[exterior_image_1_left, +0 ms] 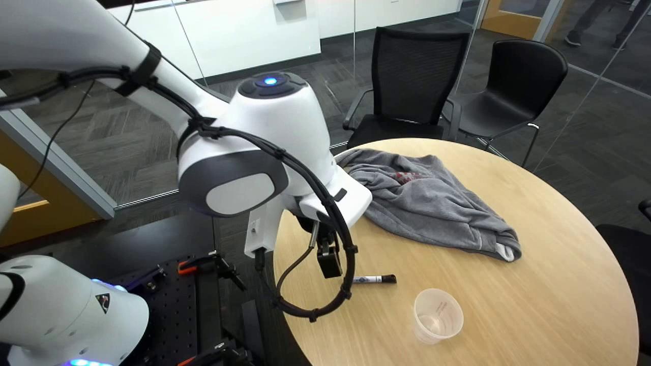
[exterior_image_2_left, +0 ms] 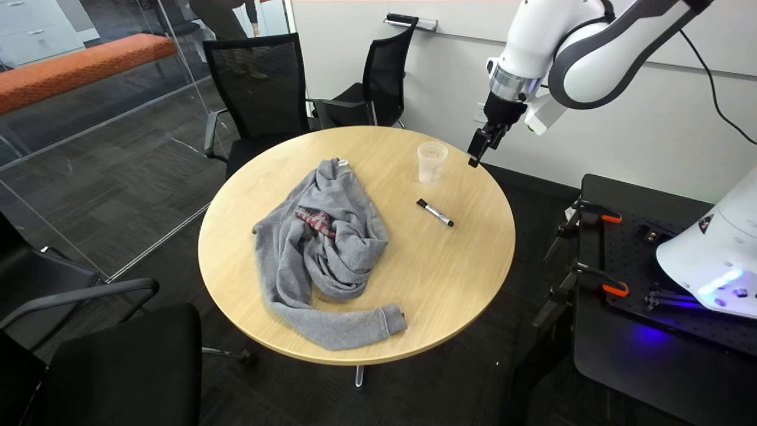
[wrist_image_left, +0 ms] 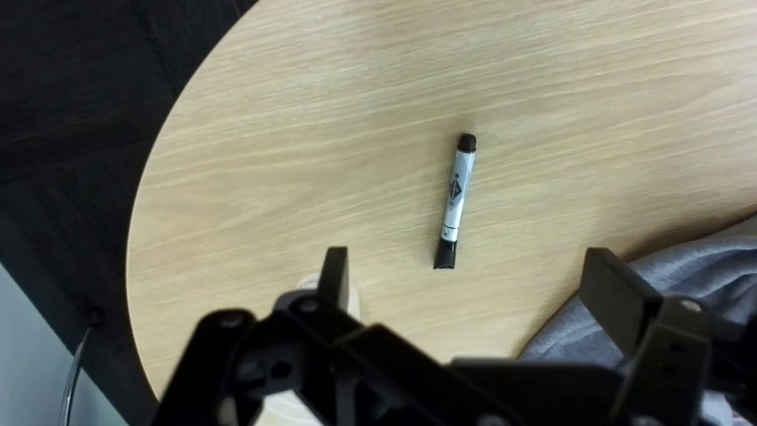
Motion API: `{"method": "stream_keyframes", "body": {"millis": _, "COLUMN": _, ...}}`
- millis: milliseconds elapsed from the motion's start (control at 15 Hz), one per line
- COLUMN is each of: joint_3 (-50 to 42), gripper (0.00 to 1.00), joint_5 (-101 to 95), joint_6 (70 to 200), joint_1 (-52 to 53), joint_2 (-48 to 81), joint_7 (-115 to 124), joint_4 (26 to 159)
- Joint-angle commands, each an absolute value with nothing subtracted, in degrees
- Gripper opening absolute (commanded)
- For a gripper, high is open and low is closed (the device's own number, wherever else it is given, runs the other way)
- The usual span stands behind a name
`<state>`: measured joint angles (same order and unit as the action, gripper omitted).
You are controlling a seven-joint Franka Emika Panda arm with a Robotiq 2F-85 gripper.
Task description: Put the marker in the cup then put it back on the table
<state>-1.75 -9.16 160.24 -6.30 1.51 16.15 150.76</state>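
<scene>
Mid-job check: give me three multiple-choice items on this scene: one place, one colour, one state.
1. Where is the slim white-barrelled marker? A: on the round tan wood-grain table, outside the translucent plastic cup; B: in the cup; C: under it.
2. What colour are the marker's ends? A: green; B: yellow; C: black.
3. How is the black gripper? A: shut on the marker; B: open, empty; C: shut, empty.

1 A: both exterior views show it apart from the cup.
2 C: the wrist view shows both ends.
3 B: there its jaws stand apart, gripping nothing.
</scene>
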Motion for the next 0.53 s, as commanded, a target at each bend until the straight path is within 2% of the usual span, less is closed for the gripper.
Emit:
{"method": "stream_keyframes", "body": {"millis": 0, "joint_3": -3.27, "gripper": 1.0, "joint_5": -8.85, "joint_6": 159.67, "joint_1": -5.08, "joint_2": 2.73, "joint_7": 15.79, "joint_4": 149.97}}
{"method": "stream_keyframes", "body": {"millis": 467, "joint_3": -5.12, "gripper": 1.0, "joint_5": -12.68, "joint_6": 159.0, "joint_1": -4.62, "joint_2": 6.97, "joint_7": 18.88, "joint_4": 146.63}}
